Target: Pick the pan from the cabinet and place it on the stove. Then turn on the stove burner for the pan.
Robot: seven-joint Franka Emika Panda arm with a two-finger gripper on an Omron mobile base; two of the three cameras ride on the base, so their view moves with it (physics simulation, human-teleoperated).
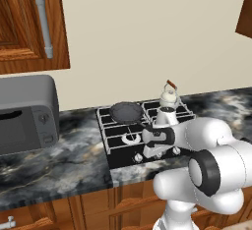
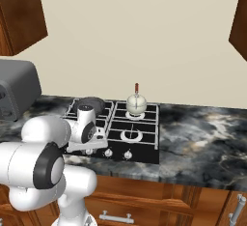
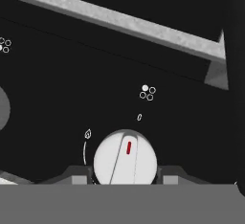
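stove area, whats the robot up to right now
The pan already sits on the back left burner of the stove, beside a small white kettle. The arm is bent low over the front of the stove, and its pincer is open around a silver knob with a red mark, apparently to light the burner.

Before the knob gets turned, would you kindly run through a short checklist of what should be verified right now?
1. pan on the stove, back left burner: ok.
2. gripper centred on the knob, a fingertip at each side: ok.
3. Jaws closed onto the knob: not ok, they are still open around it.
4. This knob serves the pan's burner: ok, the dot mark beside it shows the back left one.
5. Burner lit: not ok, no flame seen.
6. kettle clear of the arm: ok.
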